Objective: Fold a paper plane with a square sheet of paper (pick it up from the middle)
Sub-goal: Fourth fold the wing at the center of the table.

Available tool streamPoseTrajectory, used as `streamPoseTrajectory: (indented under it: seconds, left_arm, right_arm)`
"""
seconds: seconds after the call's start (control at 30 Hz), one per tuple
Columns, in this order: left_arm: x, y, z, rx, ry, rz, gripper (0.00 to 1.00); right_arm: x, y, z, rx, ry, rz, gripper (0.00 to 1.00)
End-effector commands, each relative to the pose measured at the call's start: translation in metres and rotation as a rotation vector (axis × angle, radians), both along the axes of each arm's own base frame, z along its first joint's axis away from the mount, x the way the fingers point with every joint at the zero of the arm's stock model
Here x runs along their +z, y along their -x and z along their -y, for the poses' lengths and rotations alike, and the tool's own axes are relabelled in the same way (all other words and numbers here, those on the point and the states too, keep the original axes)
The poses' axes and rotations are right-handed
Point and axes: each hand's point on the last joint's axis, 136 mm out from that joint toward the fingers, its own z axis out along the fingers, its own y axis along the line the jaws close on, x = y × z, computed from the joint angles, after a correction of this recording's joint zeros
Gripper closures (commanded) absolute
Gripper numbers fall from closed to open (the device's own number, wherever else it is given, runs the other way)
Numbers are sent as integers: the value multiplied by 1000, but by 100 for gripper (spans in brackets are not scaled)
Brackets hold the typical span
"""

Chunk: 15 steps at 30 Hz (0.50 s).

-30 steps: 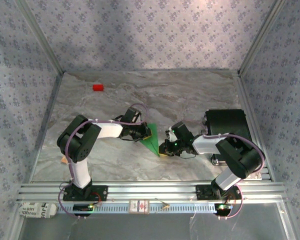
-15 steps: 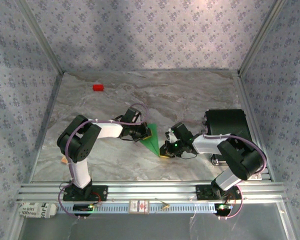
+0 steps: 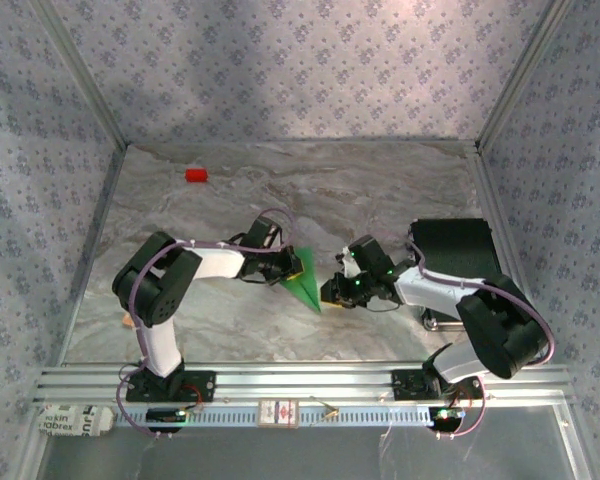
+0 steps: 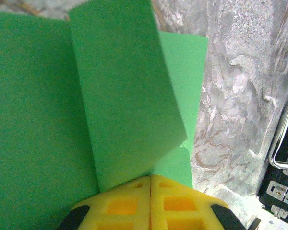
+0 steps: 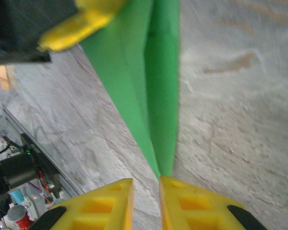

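On the grey marble-patterned counter (image 3: 380,190), a bright green folded paper dart (image 3: 303,285) lies between the two arms, near the middle. Its wide end is toward the left arm and its sharp tip points to the near right. In the overhead view the left gripper (image 3: 291,268) sits on the wide end, and the right gripper (image 3: 331,293) sits just at the tip. In the left wrist view, the left gripper (image 4: 150,182) has its yellow fingers (image 4: 120,206) pressed together with no gap along the seam. They pinch the lower edge of a flap of the dart (image 4: 125,96). The flap curls up off the flatter green layers beneath it, and a paler layer shows to its right against the counter. At the right edge of that view is part of a black case (image 4: 283,187) with a metal handle (image 4: 278,139). From above, the same black case (image 3: 455,245) stands on the counter beside the right arm. In the right wrist view, the right gripper (image 5: 146,184) has its yellow fingers (image 5: 192,206) slightly parted, with a narrow slot between them. The dart's tip (image 5: 159,170) ends right at the mouth of that slot, by the inner edge of the right-hand finger. The tip does not appear to be caught between the fingers. The dart (image 5: 156,86) widens away from there, with a crease down its length, toward a yellow finger (image 5: 77,24) of the left gripper at the far end. A small red block (image 3: 196,175) lies well apart, at the far left of the counter.
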Motion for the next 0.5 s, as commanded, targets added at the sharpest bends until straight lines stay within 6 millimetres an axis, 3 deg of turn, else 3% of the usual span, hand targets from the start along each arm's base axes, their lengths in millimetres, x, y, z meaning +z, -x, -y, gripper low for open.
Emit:
streamPoseTrajectory:
  seconds: [0.0, 0.27, 0.47]
  left_arm:
    - [-27, 26, -20, 33, -106, -79, 93]
    - [-27, 31, -23, 51, -107, -74, 93]
    - [-24, 31, -22, 47, -106, -71, 93]
  right_arm:
    - [14, -7, -11, 33, -37, 6, 79]
    - [11, -18, -42, 74, -57, -5, 92]
    - [-7, -24, -45, 42, -35, -33, 93]
